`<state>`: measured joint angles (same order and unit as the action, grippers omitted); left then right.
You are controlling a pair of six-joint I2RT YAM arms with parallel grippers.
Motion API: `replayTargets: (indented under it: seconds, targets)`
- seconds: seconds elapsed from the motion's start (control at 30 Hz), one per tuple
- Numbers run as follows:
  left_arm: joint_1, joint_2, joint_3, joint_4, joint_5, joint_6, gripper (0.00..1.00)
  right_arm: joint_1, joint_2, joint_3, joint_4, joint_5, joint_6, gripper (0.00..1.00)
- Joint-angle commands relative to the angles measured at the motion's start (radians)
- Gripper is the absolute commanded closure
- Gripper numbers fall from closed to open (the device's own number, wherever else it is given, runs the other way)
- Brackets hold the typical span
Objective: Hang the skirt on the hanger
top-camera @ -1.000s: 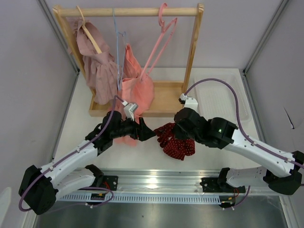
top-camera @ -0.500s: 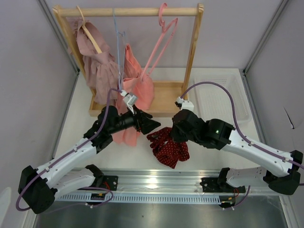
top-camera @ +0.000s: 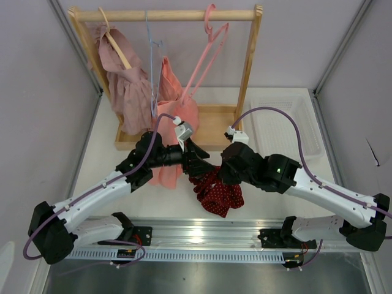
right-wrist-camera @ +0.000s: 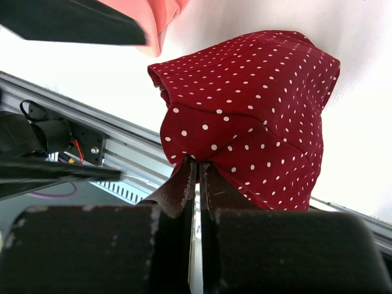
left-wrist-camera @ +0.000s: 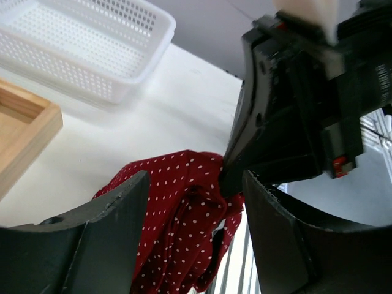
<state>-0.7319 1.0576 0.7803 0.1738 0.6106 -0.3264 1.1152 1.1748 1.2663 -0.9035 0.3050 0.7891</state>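
Right hand [right-wrist-camera: 197,168]: jaws pressed together on a fold at the top of the skirt [right-wrist-camera: 245,116]; the dotted red fabric hangs from that pinch in a bunched dome.

Skirt position: middle of the counter [top-camera: 104,159], close to its near edge, between the two hands. Whether the lower hem rests on the counter cannot be told.

Left hand [left-wrist-camera: 196,190]: jaws stand wide, one finger [left-wrist-camera: 116,226] on each side of the skirt's upper bunch, right beside the right hand. No closed grip visible.

Hanger [top-camera: 205,58]: hooked on the top rail of the wooden rack [top-camera: 248,61] at the far edge of the counter, near the rail's right end, tilted, well apart from the skirt.

Also on the rack: a salmon garment [top-camera: 174,116] and a mauve ruffled garment [top-camera: 125,86]. White basket [top-camera: 288,128] at the far right corner.
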Motion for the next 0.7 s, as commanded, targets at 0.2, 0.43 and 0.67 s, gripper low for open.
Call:
replayTargets:
  seconds: [0.2,0.43,0.67]
  targets:
    - [-0.012,0.073,0.07,-0.037,0.028,0.073,0.34,0.001,-0.02,-0.005,0.058,-0.01,-0.005,1.0]
    - [-0.044,0.131,0.086,-0.008,0.063,0.056,0.4,-0.012,-0.04,-0.024,0.057,-0.01,-0.008,1.0]
    - [-0.057,0.151,0.085,0.044,0.097,0.015,0.77,-0.032,-0.072,-0.061,0.066,-0.027,-0.011,1.0]
